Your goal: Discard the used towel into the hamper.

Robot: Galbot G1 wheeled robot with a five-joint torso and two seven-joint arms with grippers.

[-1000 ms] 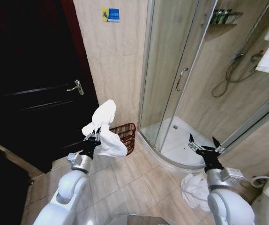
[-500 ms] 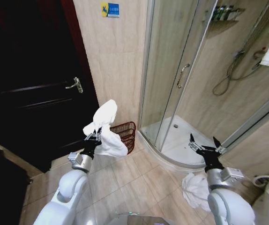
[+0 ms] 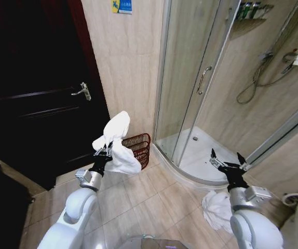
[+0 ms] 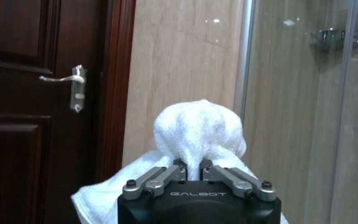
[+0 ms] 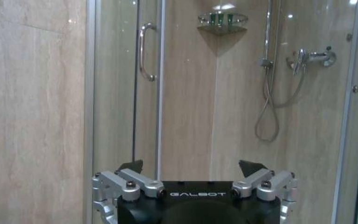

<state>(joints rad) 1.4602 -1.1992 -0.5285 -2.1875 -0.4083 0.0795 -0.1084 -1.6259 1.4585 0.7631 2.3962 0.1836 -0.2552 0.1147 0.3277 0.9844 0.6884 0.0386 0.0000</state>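
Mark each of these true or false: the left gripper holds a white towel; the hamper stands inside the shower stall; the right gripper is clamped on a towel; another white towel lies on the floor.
1. The left gripper holds a white towel. True.
2. The hamper stands inside the shower stall. False: it stands on the floor tiles outside, against the wall.
3. The right gripper is clamped on a towel. False: it is open and empty.
4. Another white towel, the second towel, lies on the floor. True.

White towel [image 3: 119, 147] bunched, held up off floor, upper end bulging upward, rest draped down. Hamper [image 3: 139, 149]: reddish-brown ribbed wicker, upright on floor by wall, partly behind towel.
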